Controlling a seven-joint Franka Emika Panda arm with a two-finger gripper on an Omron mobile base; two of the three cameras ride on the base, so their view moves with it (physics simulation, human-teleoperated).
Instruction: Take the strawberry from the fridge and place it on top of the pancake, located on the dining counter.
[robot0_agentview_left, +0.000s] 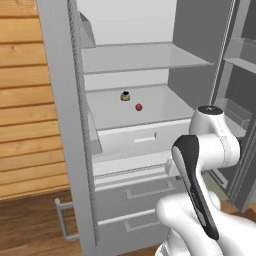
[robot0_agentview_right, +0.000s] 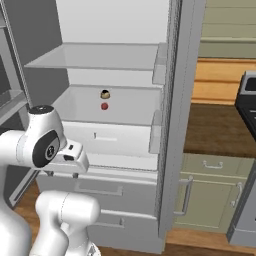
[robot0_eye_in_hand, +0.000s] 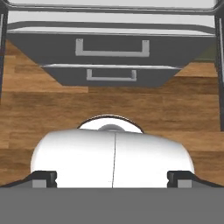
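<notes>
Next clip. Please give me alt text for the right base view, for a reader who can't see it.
An open fridge fills the scene, with a tiny red strawberry on its lower pale shelf, just in front of a small brownish-yellow object with a dark top. The robot's white arm rises at lower left, in front of the fridge's two lower drawers; the upper shelf is bare.

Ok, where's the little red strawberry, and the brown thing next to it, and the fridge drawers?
strawberry (robot0_agentview_left: 138, 107): left base view, middle of the red berry on the fridge shelf.
brownish object (robot0_agentview_left: 125, 96): left base view, its yellow-brown body under the dark top.
upper fridge drawer (robot0_eye_in_hand: 112, 47): hand view, its bar handle.
</notes>
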